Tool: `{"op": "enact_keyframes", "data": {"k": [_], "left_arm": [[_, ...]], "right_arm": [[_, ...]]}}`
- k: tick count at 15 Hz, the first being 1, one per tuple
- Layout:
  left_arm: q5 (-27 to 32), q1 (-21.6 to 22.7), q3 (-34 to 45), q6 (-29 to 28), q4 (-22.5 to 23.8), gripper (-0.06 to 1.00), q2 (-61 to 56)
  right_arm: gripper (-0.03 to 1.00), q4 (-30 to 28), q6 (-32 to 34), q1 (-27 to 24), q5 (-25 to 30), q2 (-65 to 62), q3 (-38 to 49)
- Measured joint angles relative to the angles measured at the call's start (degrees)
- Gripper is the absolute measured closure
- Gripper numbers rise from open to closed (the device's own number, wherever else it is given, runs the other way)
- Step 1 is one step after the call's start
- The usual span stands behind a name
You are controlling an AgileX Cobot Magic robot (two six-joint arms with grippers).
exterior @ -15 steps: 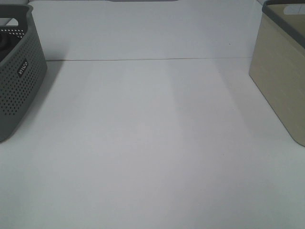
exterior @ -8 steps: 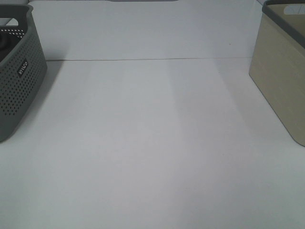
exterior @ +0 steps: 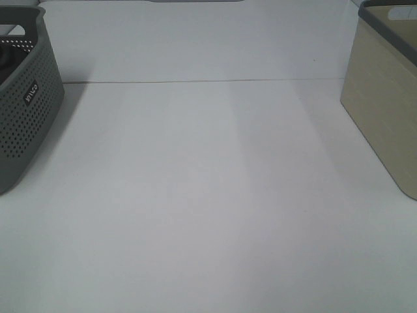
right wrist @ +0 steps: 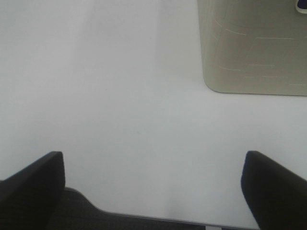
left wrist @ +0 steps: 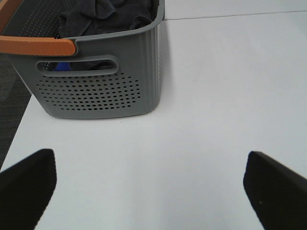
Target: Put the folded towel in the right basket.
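Observation:
The right basket (exterior: 386, 107) is beige with a dark rim and stands at the table's right edge; it also shows in the right wrist view (right wrist: 249, 48). No folded towel lies on the table. A grey perforated basket (exterior: 26, 111) stands at the left edge. In the left wrist view this grey basket (left wrist: 100, 88) holds crumpled dark grey cloth (left wrist: 105, 14). My left gripper (left wrist: 153, 187) is open and empty, a short way in front of the grey basket. My right gripper (right wrist: 153, 187) is open and empty over the table's edge, apart from the beige basket. Neither gripper shows in the high view.
The white table (exterior: 208, 195) runs between the two baskets, with a seam line across the back. The grey basket has an orange handle (left wrist: 38, 45). Dark floor (right wrist: 120, 223) shows beyond the table's edge in the right wrist view.

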Motion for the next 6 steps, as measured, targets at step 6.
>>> {"op": "enact_keyframes", "data": {"k": [6], "left_arm": [[0.0, 4.5, 0.0, 0.0, -0.2, -0.05, 0.0]], "right_arm": [[0.01, 0.1, 0.1, 0.0, 0.0, 0.0, 0.0]]}}
